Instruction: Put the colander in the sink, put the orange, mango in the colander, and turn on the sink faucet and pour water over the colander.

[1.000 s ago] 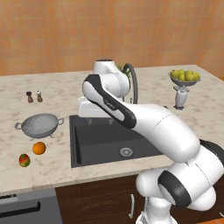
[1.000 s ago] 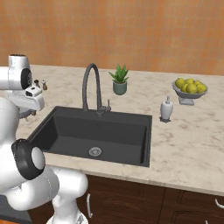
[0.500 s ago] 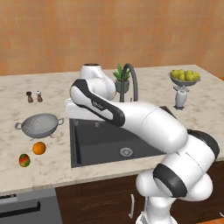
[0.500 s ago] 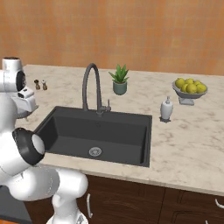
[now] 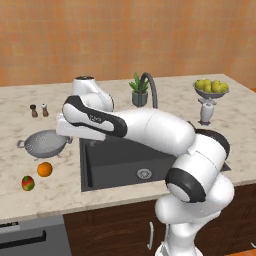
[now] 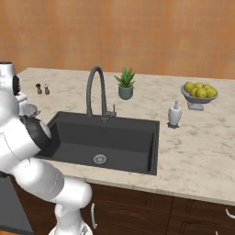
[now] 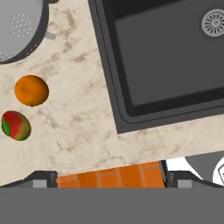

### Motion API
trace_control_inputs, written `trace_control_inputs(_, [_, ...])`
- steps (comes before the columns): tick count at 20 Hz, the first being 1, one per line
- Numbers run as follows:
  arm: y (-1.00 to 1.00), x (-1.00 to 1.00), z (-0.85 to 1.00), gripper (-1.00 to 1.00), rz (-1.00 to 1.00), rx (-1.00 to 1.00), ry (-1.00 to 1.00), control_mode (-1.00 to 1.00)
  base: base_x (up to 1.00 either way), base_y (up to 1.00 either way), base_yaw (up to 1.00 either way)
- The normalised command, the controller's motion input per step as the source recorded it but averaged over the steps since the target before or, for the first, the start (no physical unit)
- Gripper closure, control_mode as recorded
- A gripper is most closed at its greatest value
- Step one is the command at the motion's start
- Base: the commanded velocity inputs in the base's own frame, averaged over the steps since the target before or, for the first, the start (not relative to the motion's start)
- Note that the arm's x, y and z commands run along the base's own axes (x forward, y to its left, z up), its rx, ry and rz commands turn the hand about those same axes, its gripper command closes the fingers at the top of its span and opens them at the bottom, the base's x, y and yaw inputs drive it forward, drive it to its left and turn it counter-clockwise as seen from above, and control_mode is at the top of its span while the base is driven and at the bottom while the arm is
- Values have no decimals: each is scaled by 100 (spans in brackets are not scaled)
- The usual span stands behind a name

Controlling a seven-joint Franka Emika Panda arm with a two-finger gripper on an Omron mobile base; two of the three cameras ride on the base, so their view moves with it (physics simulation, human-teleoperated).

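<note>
The white arm is reaching from the lower right of the left base view up and across to the left, its forearm stretching level over the sink and its hand hanging above the counter just left of the basin's left rim, close beside the colander. In the hand view the camera is looking straight down on that stretch of marble, and the gripper is showing as two dark finger tips set far apart at the bottom corners, with nothing between them; the jaws are standing wide and holding nothing. The colander is sitting on the counter at the upper left of the hand view, off to one side of the gripper rather than under it, one small loop handle pointing toward the sink. The orange is lying on the marble just below the colander, and the mango is lying just beside the orange, the two near each other but apart. In the left base view the orange and mango are resting in front of the colander near the counter's front edge. The sink faucet is standing behind the basin with its arched spout over the sink, whose basin is holding nothing but the silver drain.
</note>
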Motion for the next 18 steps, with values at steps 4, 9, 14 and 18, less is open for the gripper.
trace_control_inputs(4, [33, 27, -9, -100, -4, 0, 0, -100, 0, 0, 0])
trace_control_inputs(9, [0, 34, -19, -100, -3, 0, 0, -100, 0, 0, 0])
trace_control_inputs(14, [0, 32, -28, -100, -5, -2, 0, -100, 0, 0, 0])
trace_control_inputs(18, [9, 21, -32, -100, -6, -5, 0, -100, 0, 0, 0])
